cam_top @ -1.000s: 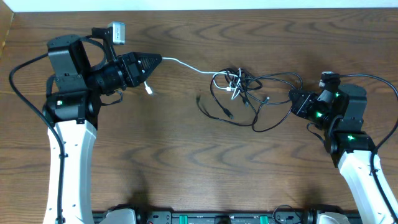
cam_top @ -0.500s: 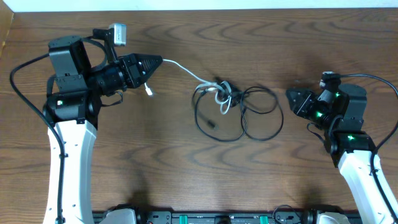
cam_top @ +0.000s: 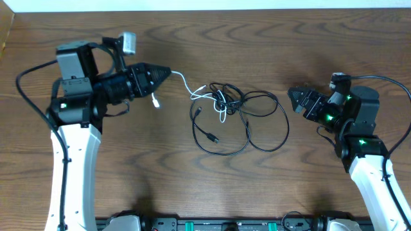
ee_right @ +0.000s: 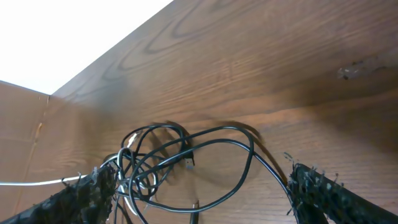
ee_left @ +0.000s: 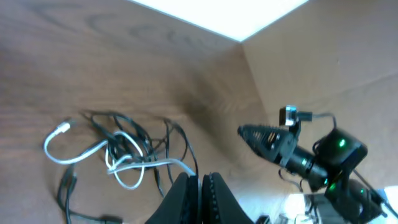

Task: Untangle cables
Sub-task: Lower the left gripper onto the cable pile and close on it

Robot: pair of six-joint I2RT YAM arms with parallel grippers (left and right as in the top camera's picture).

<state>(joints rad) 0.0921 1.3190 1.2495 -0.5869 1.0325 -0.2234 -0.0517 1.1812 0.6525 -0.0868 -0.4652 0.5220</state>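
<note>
A knot of thin black cables [cam_top: 226, 97] lies mid-table, its loops spreading toward the front and right. A white cable [cam_top: 183, 82] runs from the knot to my left gripper [cam_top: 169, 72], which is shut on it. The white cable's short end with its plug [cam_top: 156, 101] dangles below the jaws. In the left wrist view the white cable [ee_left: 124, 163] enters the closed left gripper [ee_left: 200, 177]. My right gripper [cam_top: 292, 95] stands open just right of the loops, apart from them. In the right wrist view the black loops [ee_right: 249, 149] lie beyond the right gripper [ee_right: 200, 177].
Brown wooden tabletop [cam_top: 212, 179]. A pale wall or board edges the far side [cam_top: 212, 5]. The right arm [ee_left: 298, 155] shows across the table in the left wrist view. Thick black wires belong to the arms themselves.
My right gripper has opened and let go of a black cable. The stretched bundle has slid left and relaxed into loose loops. The left gripper shifted slightly toward the front, still holding the white cable.
</note>
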